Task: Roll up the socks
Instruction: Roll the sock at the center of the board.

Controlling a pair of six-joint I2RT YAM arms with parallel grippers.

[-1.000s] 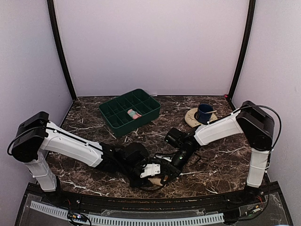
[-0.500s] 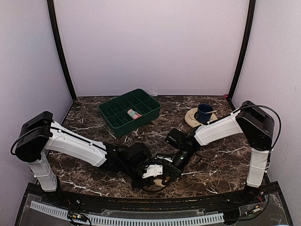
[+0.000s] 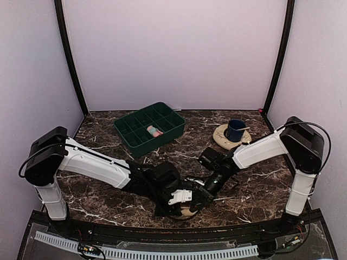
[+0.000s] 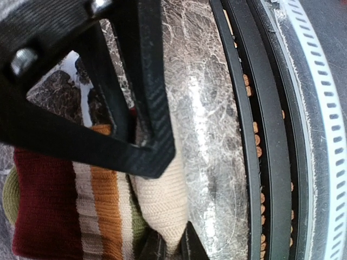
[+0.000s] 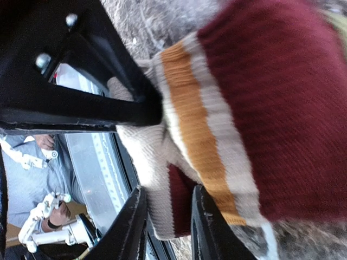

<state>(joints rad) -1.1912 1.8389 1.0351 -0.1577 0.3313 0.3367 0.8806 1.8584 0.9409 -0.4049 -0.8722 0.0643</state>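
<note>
The tan-beige sock (image 3: 185,210), with a maroon cuff and orange and grey stripes, lies bunched at the table's near edge, between both grippers. My left gripper (image 3: 190,201) is shut on a cream fold of this sock (image 4: 162,200), pinched at the fingertips (image 4: 172,250). My right gripper (image 3: 205,190) stands open; in its wrist view the sock's cream and maroon edge (image 5: 179,206) lies loosely between the parted fingers (image 5: 165,227). The pink sock (image 3: 154,130) lies rolled in a compartment of the green tray.
The green divided tray (image 3: 130,135) stands at the back left. A blue cup (image 3: 236,130) sits on a tan round mat (image 3: 221,136) at the back right. The black rail of the table's front edge (image 4: 271,162) runs just beside the sock.
My left gripper has slid right along the near edge and shut on the sock's cream fold. My right gripper's jaws have parted and its arm has shifted slightly right.
</note>
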